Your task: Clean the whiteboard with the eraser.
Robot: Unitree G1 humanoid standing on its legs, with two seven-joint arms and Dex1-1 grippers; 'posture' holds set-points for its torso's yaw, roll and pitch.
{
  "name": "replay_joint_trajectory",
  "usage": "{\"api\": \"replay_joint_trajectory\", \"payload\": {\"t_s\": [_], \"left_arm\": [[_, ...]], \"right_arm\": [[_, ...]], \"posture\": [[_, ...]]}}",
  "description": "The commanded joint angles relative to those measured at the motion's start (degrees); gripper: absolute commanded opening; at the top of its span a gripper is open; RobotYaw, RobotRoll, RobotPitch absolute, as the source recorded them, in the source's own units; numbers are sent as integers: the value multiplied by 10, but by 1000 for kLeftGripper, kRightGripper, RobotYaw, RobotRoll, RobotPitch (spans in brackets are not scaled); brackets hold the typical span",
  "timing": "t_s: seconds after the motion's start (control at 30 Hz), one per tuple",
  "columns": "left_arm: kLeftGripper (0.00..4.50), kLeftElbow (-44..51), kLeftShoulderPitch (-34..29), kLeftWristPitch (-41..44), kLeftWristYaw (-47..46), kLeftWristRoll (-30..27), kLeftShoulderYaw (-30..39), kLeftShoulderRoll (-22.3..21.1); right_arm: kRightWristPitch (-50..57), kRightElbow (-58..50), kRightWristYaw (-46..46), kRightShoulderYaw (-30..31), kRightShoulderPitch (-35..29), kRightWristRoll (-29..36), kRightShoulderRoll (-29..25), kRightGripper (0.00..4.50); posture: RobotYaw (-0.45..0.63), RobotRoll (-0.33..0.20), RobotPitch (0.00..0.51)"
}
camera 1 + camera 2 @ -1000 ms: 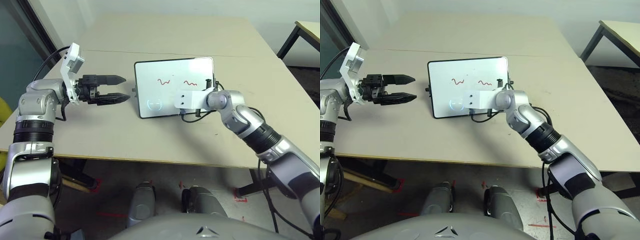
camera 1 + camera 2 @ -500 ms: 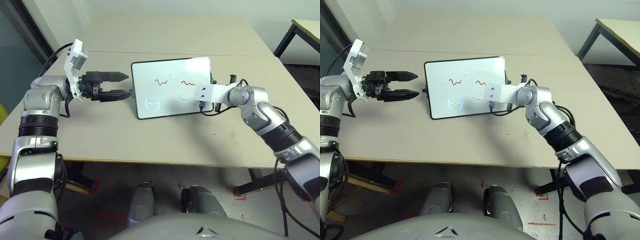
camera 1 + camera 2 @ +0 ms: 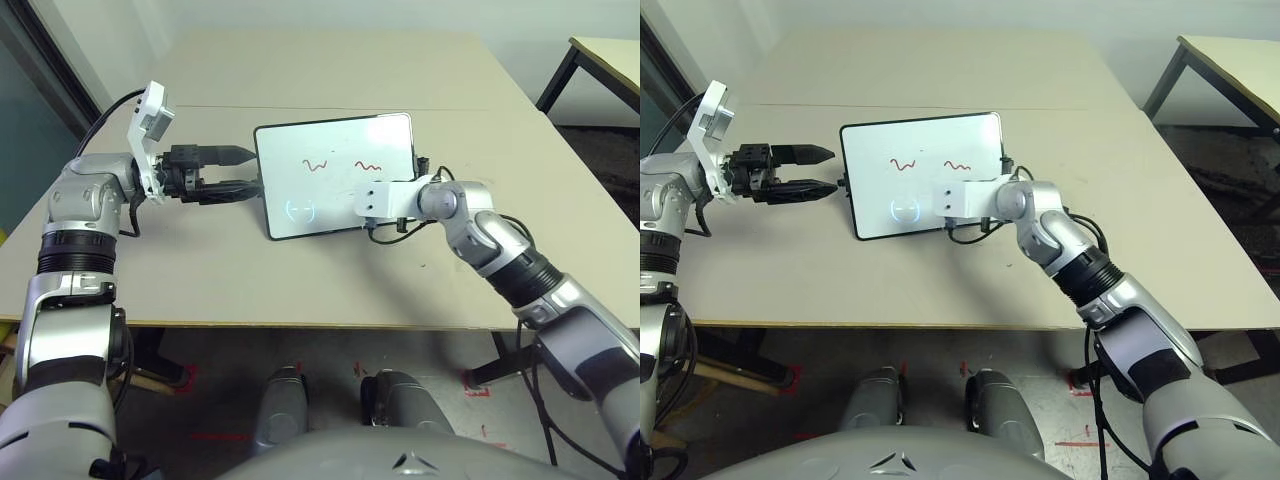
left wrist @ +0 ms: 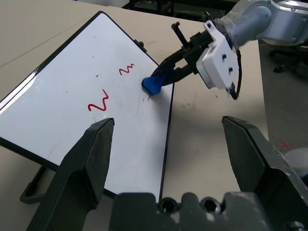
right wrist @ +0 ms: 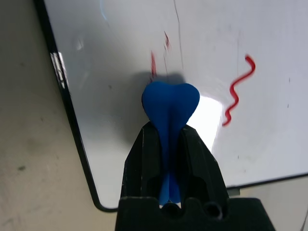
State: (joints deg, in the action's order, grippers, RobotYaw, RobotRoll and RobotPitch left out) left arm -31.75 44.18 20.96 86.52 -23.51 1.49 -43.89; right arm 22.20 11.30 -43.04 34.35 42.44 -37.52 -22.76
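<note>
The whiteboard [image 3: 340, 140] lies slightly tilted on the table, with two red squiggles [image 3: 317, 164] on it and a faint blue ring of light reflected in it. My right gripper [image 5: 169, 129] is shut on the blue eraser [image 5: 171, 103]. It presses the eraser's tip [image 4: 153, 85] onto the board near its right edge, beside faint red smears [image 5: 154, 62]. My left gripper [image 3: 240, 170] is open and holds nothing. It lies level, with its fingertips at the board's left edge.
The beige table [image 3: 300, 290] has free room in front of and behind the board. A second table [image 3: 600, 50] stands at the far right. A dark glass panel [image 3: 30, 90] runs along the left side.
My right gripper swept the eraser out to the board's right edge and back toward its middle. My left gripper moved in to the board's left edge. The camera shifted slightly.
</note>
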Motion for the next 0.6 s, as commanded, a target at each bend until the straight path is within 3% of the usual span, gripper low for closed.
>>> {"api": "replay_joint_trajectory", "payload": {"t_s": [0.03, 0.33, 0.6], "left_arm": [[4500, 16, -6, 2, 0, 3, 4, -6], [4500, 22, -8, 5, -2, 2, 5, -4], [4500, 26, -11, 6, -2, 1, 5, -4]], "right_arm": [[-16, 23, -4, 27, -10, -14, 15, 296], [-35, 46, 3, 34, -2, -37, 46, 296], [-44, 63, 34, -14, 23, -22, 49, 296]], "posture": [[241, 0, 17], [242, 0, 16], [241, 0, 19]]}}
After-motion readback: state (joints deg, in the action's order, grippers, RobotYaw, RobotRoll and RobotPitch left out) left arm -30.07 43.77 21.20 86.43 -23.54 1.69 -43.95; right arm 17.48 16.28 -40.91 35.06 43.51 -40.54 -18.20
